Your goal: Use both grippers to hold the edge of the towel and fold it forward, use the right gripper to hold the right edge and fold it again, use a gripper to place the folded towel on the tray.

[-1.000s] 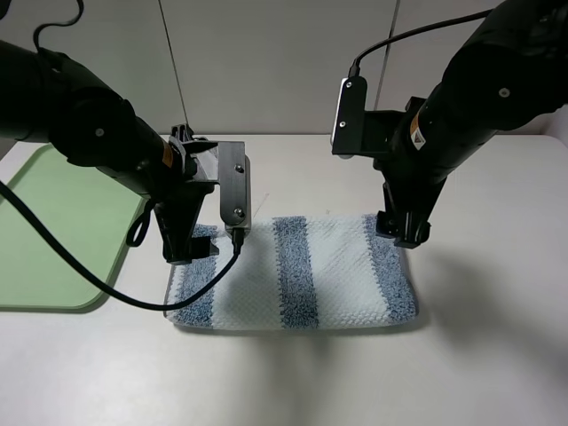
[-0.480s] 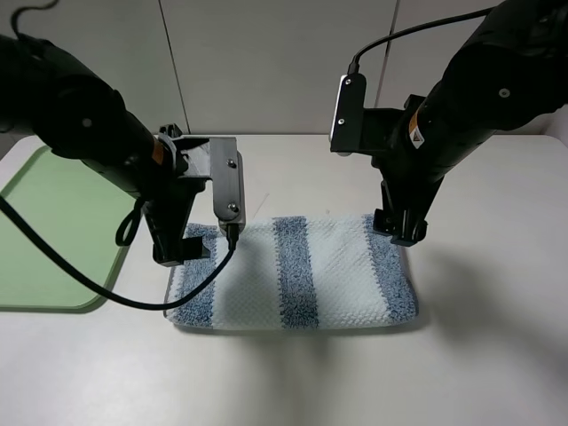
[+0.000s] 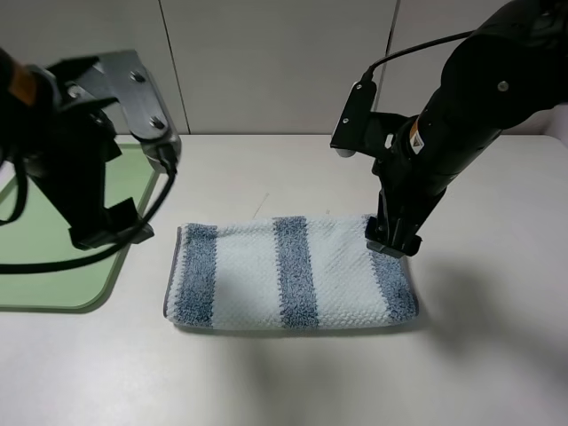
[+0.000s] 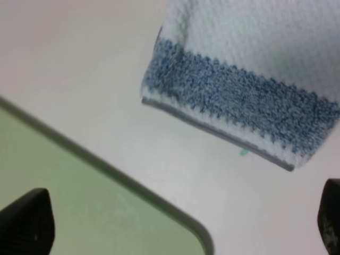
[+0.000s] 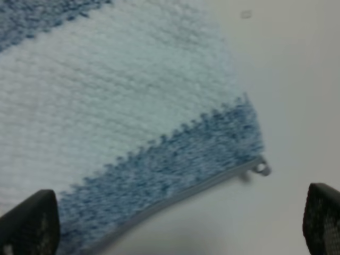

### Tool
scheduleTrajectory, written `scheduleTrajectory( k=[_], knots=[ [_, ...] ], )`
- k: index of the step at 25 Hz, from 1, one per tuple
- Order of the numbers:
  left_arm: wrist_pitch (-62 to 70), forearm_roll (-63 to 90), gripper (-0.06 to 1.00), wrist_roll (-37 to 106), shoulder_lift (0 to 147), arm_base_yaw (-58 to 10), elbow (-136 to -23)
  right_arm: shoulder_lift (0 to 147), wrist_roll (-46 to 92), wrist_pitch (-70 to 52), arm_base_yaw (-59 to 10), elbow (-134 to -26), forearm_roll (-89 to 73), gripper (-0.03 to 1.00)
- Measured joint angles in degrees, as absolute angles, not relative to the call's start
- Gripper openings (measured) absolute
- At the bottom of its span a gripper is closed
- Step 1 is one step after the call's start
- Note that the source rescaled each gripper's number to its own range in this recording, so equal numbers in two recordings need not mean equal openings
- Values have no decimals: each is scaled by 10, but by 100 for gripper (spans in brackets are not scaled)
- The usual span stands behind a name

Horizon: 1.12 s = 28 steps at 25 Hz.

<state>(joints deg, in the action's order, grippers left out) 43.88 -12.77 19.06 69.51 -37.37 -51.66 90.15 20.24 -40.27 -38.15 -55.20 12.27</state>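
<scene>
**A:** Mid-table (image 3: 497,355), the towel (image 3: 288,273) lies flat with its stripes running near to far, and it looks doubled once already. Your right gripper (image 3: 390,240) hangs over its far right corner, jaws spread wide with nothing between them.

**B:** Your left gripper (image 3: 106,232) hovers off the cloth, above the right rim of the tray (image 3: 44,266). Its jaws are also wide and carry nothing.

**A:** The step in hand looks like the second fold. Bring your right gripper down on the hem (image 5: 175,199) along the right edge, close to the corner loop (image 5: 261,169). Make sure you pinch both layers, not just the top one.

**B:** Then sweep low toward the left, so the right blue stripe settles on the left one and the hems line up. Terry this soft will probably sag and drag, so lift only enough to clear the layer beneath.

**A:** As for containers, there is only the light green tray at the left of the scene. It sits near the towel's left end without touching it.

**B:** What shows of the tray holds nothing, though your left arm hides part of it.
</scene>
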Motion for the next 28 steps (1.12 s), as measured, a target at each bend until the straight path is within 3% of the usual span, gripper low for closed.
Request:
scheduleTrajectory(
  k=[15, 28],
  knots=[
    [561, -129, 100, -9, 343, -374, -502, 902, 163, -436, -382, -552, 19, 100],
    [632, -71, 99, -34, 49, -374, -339, 902, 163, -436, -382, -552, -3, 100]
  ],
)
